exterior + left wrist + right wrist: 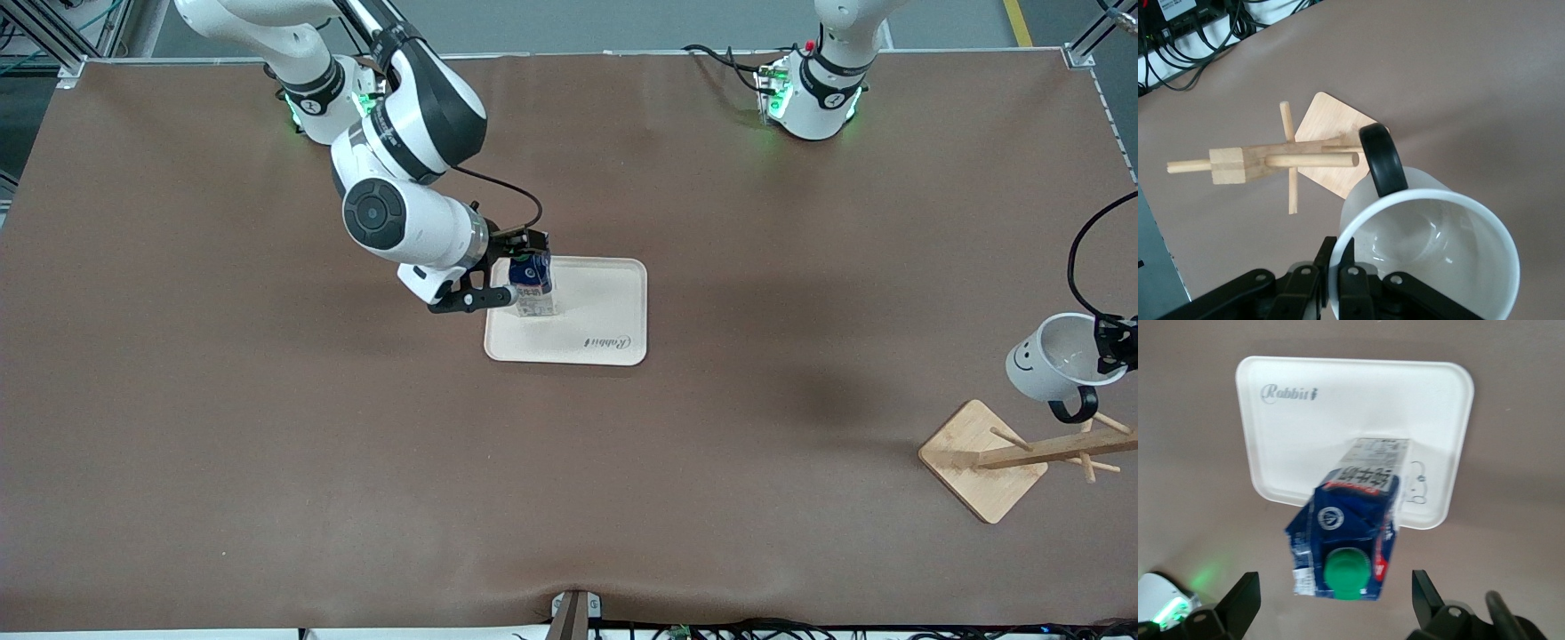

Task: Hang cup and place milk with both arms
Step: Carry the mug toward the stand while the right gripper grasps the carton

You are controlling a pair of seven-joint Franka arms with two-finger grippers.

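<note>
The milk (533,286) is standing upright on the white tray (613,333), flanked by the right gripper (508,267), jaws spread. The cup (1058,357), tilted, is being pinched at its rim by the left gripper (1117,345) over the wooden rack (1022,455).

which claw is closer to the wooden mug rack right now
Left. The left claw holds the cup by its rim just above the wooden rack; the right claw is at the milk on the tray.
</note>
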